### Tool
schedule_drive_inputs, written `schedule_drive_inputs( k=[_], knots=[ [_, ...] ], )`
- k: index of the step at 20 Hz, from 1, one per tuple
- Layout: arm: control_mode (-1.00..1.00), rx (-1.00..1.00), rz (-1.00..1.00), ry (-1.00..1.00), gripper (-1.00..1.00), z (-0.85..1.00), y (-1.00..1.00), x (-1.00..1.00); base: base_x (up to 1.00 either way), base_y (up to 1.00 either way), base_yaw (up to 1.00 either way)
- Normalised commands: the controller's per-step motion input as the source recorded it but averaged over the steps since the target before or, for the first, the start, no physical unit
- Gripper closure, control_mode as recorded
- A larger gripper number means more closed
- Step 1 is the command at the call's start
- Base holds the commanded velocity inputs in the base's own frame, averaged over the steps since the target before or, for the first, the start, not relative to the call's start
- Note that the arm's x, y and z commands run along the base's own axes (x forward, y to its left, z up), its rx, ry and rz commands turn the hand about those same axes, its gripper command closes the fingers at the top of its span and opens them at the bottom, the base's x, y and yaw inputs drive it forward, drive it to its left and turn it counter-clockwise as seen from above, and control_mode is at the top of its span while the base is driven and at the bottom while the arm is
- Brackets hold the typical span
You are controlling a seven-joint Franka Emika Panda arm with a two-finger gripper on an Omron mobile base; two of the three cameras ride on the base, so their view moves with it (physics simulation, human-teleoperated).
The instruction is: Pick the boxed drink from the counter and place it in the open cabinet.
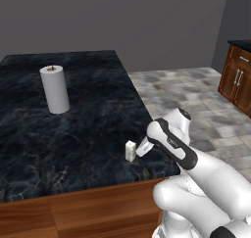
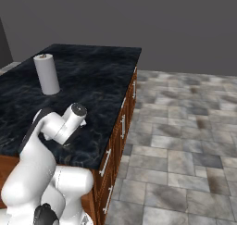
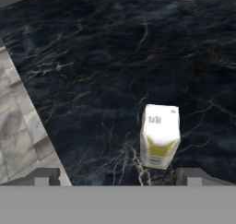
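The boxed drink (image 3: 159, 135), a small white carton with a yellow patch, stands upright on the black stone counter (image 3: 92, 80) near its front right corner. In the hand view it sits just ahead of my gripper (image 3: 119, 177), closer to the right fingertip (image 3: 193, 176) than to the left one. The jaws are open wide and nothing is held. From the left base view the boxed drink (image 1: 130, 151) is right beside my gripper (image 1: 143, 148), which comes in low from the right over the counter (image 1: 73, 134) edge. The open cabinet is out of view.
A tall white paper towel roll (image 1: 55, 89) stands far back on the left of the counter, also seen as the paper towel roll (image 2: 46, 74). Low brown cabinets (image 1: 238, 78) stand across the tiled floor (image 2: 185, 136) to the right.
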Motion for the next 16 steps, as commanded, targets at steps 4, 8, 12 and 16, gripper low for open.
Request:
schedule_drive_inputs(
  k=[4, 8, 12, 16],
  knots=[
    [-1.0, -0.02, 0.0, 0.0, -1.0, -0.06, 0.0, 0.25, 0.0, 0.0, 0.0],
    [-1.0, -0.01, -0.02, 0.0, -1.0, -0.09, 0.0, 0.28, 0.0, 0.0, 0.0],
    [-1.0, 0.0, -0.01, 0.0, -1.0, -0.12, 0.02, 0.28, 0.0, 0.0, 0.0],
    [-1.0, 0.0, -0.01, 0.0, -1.0, -0.13, 0.03, 0.2, 0.0, 0.0, 0.0]
  ],
)
